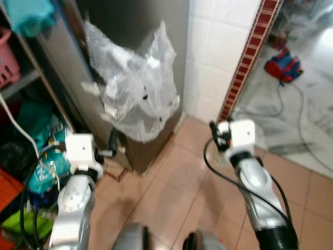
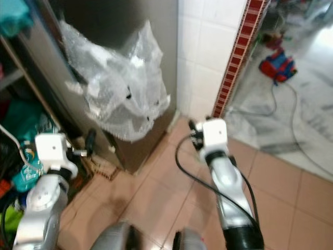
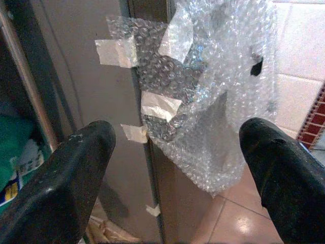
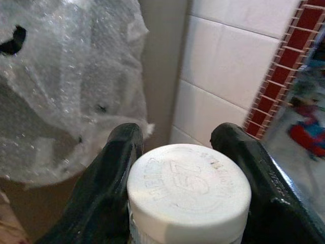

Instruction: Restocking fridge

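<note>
The dark grey fridge (image 1: 122, 18) stands straight ahead with its door closed. Crumpled bubble wrap (image 1: 138, 86) is taped over its corner edge. My left gripper (image 3: 175, 168) is open, low and close to that taped edge, with nothing between its fingers (image 3: 66, 178). My right gripper (image 4: 185, 152) is shut on a bottle with a white screw cap (image 4: 188, 185). It holds the bottle above the floor, to the right of the fridge and near the white tiled wall (image 1: 213, 52). The bottle's body is hidden below the cap.
Open shelves on the left hold a pink basket (image 1: 6, 60) and teal bags (image 1: 44, 161). A red tile strip (image 1: 253, 54) marks the wall corner. Beyond it a blue and red object (image 1: 283, 66) with a cable lies on the marble floor. Terracotta floor tiles (image 1: 177, 182) lie ahead.
</note>
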Tool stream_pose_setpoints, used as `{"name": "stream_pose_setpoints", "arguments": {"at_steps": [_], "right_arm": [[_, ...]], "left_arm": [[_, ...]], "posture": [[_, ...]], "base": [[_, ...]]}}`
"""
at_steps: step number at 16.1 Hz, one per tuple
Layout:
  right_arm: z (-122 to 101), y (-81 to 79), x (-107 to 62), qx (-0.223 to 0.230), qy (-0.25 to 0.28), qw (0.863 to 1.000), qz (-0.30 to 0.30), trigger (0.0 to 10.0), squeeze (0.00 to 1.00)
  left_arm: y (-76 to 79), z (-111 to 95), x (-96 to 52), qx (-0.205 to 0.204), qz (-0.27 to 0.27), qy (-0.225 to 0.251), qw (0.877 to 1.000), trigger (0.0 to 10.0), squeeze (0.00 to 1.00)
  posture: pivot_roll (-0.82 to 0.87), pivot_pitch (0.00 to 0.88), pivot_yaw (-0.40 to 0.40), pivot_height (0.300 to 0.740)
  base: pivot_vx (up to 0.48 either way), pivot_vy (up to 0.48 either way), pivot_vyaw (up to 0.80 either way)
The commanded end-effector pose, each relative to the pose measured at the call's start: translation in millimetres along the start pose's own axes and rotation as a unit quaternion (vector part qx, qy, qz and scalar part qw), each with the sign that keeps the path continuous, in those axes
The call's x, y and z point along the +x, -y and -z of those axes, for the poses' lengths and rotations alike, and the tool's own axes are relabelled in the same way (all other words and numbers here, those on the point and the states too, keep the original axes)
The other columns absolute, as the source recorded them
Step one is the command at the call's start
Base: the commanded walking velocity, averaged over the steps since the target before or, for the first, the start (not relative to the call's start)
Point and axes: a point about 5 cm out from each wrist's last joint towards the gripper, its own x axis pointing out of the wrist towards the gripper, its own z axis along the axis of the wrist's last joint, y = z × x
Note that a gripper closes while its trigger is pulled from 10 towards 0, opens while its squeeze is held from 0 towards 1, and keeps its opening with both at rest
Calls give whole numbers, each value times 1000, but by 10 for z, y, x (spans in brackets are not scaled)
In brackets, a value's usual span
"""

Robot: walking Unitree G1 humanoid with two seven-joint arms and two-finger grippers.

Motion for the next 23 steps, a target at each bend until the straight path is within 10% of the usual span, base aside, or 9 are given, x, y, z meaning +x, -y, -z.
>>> {"name": "stream_pose_setpoints", "arguments": {"at_steps": [1,23], "right_arm": [[-139,-29,60,6,29,1000,2,10000,0],[-181,-36,129,5,36,999,2,10000,0]], "left_arm": [[-70,-56,9,15,0,11,1000,10000,0],[-35,-180,20,-18,19,52,998,10000,0]], "posture": [[62,115,-7,740],[54,121,-4,740]], "base": [[0,0,0],[253,0,0]]}}
